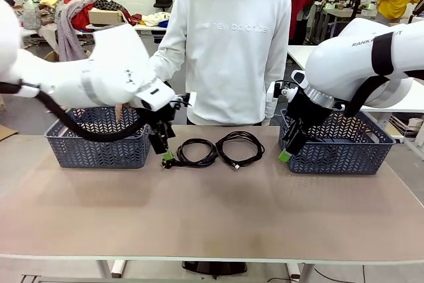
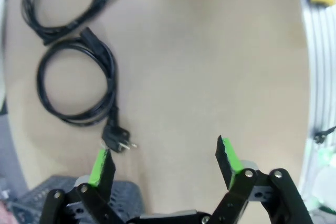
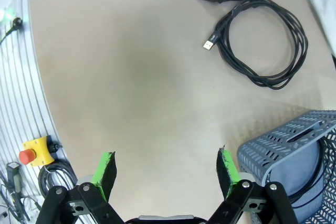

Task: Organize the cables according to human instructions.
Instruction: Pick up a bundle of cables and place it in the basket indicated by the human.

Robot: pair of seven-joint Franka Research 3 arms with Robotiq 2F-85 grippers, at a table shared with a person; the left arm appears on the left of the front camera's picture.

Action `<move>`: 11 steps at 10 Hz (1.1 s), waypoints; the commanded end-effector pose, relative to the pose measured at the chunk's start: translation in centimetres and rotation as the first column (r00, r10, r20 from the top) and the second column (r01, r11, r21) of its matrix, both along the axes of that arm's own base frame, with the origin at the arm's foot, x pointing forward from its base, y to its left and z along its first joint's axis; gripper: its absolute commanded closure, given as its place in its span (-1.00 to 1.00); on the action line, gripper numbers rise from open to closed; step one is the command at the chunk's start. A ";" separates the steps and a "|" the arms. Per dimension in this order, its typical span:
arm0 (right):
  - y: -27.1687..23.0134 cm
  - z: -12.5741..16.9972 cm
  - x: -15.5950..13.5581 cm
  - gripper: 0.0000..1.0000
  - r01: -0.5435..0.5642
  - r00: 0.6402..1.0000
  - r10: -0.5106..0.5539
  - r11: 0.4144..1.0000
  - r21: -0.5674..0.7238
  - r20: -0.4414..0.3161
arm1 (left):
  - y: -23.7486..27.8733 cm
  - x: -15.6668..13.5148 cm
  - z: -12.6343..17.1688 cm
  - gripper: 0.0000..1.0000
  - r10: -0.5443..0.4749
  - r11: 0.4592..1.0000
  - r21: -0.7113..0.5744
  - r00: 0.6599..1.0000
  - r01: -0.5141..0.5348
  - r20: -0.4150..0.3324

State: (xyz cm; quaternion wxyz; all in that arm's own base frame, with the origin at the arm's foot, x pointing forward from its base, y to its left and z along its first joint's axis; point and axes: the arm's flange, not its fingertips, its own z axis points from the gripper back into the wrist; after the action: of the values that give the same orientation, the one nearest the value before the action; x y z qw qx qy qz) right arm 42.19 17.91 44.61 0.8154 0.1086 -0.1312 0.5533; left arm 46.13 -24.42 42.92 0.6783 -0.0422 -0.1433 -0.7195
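1. Two grey baskets stood on the table (image 1: 212, 217); the left basket (image 1: 99, 140) sat at its far left.
2. The left gripper (image 1: 167, 157) (image 2: 165, 153) hung low just right of that basket, its green fingers spread wide with nothing between them.
3. The first cable (image 1: 194, 152) (image 2: 79, 85) lay coiled on the table beside it, its plug (image 2: 118, 142) close to one fingertip.
4. The second cable (image 1: 240, 148) (image 3: 268, 45) lay coiled just beside the first, in front of the person (image 1: 232, 44).
5. The right gripper (image 1: 285, 156) (image 3: 165, 161) hovered, spread and empty, at the near left corner of the right basket (image 1: 338, 147).
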 end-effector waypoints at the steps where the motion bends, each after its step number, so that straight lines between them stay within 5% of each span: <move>1: 0.2 0.2 0.1 -1.00 0.000 1.000 0.000 1.000 0.002 0.003 | -2.4 2.7 -1.0 -1.00 -0.012 0.997 0.078 0.999 0.009 0.032; 7: 0.2 0.2 0.1 -1.00 0.000 1.000 0.000 1.000 0.002 0.003 | -5.2 5.9 -3.5 -1.00 0.029 0.989 0.149 0.997 -0.019 -0.066; 11: 0.2 0.2 0.1 -1.00 0.000 1.000 0.000 1.000 0.002 0.003 | -5.2 5.5 -4.3 -1.00 0.000 0.992 0.124 1.000 0.004 -0.025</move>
State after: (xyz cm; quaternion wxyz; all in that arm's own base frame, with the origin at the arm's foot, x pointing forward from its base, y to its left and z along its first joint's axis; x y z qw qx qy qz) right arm 42.23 17.94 44.64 0.8152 0.1087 -0.1316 0.5535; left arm 51.87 -30.09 38.76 0.6820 -0.0157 -0.0859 -0.7261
